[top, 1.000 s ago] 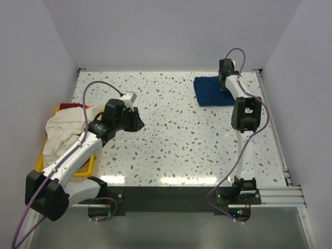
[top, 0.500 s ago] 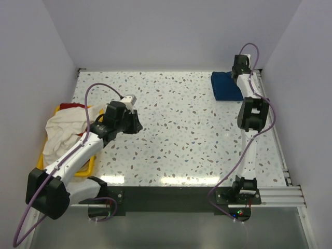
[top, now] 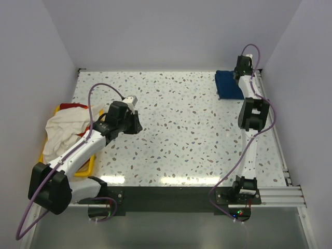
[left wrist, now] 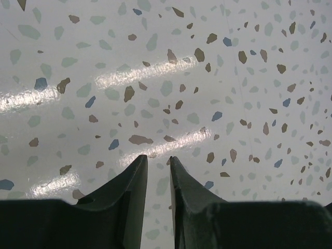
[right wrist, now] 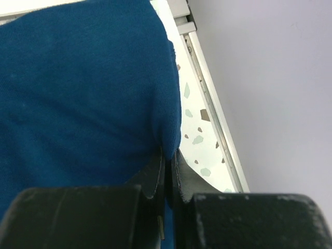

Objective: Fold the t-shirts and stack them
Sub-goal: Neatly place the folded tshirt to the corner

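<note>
Navy t-shirt (top: 226, 86): folded into a compact blue rectangle, lying flat at the far right corner of the speckled counter (top: 197, 129), close beside the metal rail (right wrist: 207, 98) along the right edge.
Right pincer (right wrist: 168, 157): tips together, clamped on a fold at the navy t-shirt's edge; the right arm is stretched out to that far corner.
Left pincer (left wrist: 158, 158): slightly apart, with a narrow gap between its black tips and nothing in the gap; it hangs over bare counter left of the middle.
Cream t-shirt (top: 59, 132): crumpled in a loose heap, spilling over the yellow bin (top: 87, 167) at the counter's left edge.
Red t-shirt (top: 67, 106): only a strip shows, at the bin's far end behind the cream heap.
Spacing: the navy t-shirt lies well apart from the bin and its heap, and the left pincer is between them, nearer the bin.
</note>
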